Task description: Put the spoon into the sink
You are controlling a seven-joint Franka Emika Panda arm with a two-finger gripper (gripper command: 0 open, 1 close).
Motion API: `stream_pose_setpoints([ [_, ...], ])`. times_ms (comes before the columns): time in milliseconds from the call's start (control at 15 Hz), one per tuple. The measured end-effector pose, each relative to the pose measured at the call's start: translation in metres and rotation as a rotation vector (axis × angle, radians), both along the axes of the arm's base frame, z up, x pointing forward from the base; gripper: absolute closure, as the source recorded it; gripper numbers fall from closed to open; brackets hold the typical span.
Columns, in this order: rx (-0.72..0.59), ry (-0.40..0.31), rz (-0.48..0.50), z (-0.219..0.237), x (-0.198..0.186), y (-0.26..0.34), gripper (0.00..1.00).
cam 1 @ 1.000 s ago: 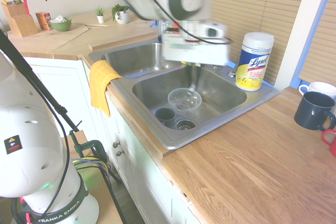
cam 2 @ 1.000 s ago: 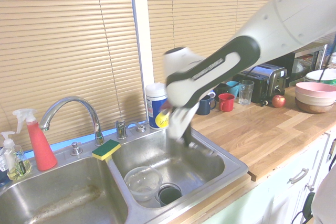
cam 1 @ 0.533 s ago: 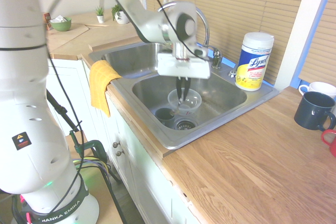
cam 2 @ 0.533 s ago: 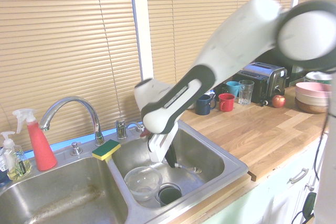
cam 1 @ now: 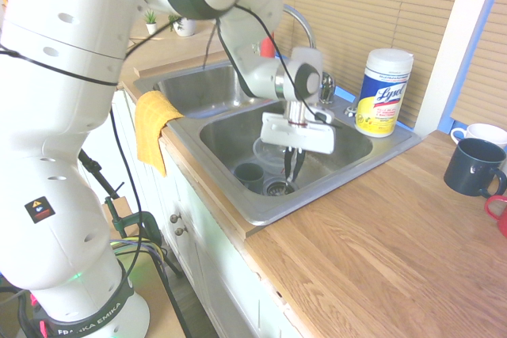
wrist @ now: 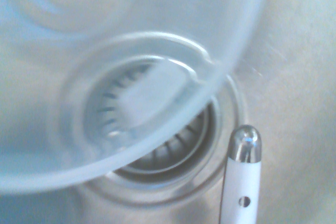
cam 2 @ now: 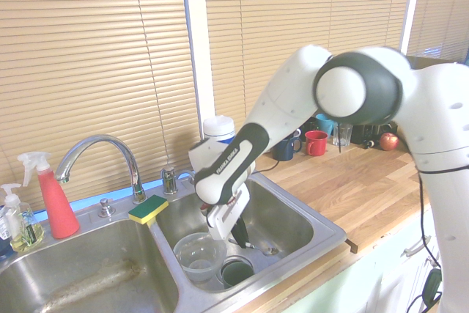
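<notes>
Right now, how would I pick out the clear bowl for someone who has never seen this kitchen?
Start at the steel sink under the blinds and take the basin the arm reaches into, not the one beneath the faucet. The clear bowl sits on that basin's floor beside a dark cup. It alone is see-through plastic, wide and shallow.

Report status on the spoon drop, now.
Gripper shut on spoon, low inside sink. Clear bowl and dark cup close beside drain.

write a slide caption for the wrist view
White-handled spoon poised above the sink's drain strainer, beside a clear plastic bowl.
</notes>
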State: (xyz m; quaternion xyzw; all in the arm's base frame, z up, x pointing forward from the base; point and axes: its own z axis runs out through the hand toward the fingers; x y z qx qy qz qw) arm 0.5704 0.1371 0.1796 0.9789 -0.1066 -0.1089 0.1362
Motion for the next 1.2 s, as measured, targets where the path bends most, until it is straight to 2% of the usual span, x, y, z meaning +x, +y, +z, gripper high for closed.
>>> stream_pose_setpoints([
  [200,-0.015,0.021,0.000,-0.026,0.000,-0.003,0.00],
  [400,-0.022,0.026,0.006,-0.032,-0.002,-0.001,0.00],
  [1000,-0.019,0.017,0.013,-0.027,-0.003,0.005,0.00],
  [1200,-0.002,-0.038,0.043,0.002,-0.022,0.026,0.00],
])
